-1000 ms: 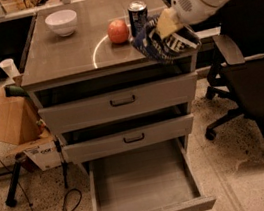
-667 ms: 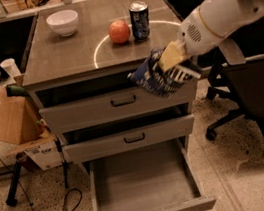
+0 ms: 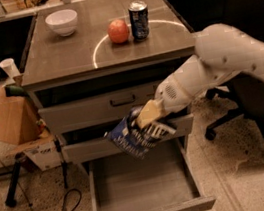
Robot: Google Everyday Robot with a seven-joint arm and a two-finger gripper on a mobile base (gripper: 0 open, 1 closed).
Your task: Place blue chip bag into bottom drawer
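**One blue chip bag [image 3: 134, 140] above the open bottom drawer [image 3: 142, 189]**

The end effector [image 3: 148, 117] grasps the bag at its upper edge, and it hangs tilted before the middle drawer [image 3: 86, 150], not yet inside the bottom one. On the surface [image 3: 62, 56] stand a white bowl [image 3: 62, 22], an apple [image 3: 118, 31] and a soda can [image 3: 139, 20].

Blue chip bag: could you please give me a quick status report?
End effector shut on blue chip bag, above open bottom drawer. Bag not released. Nothing blocking drawer.
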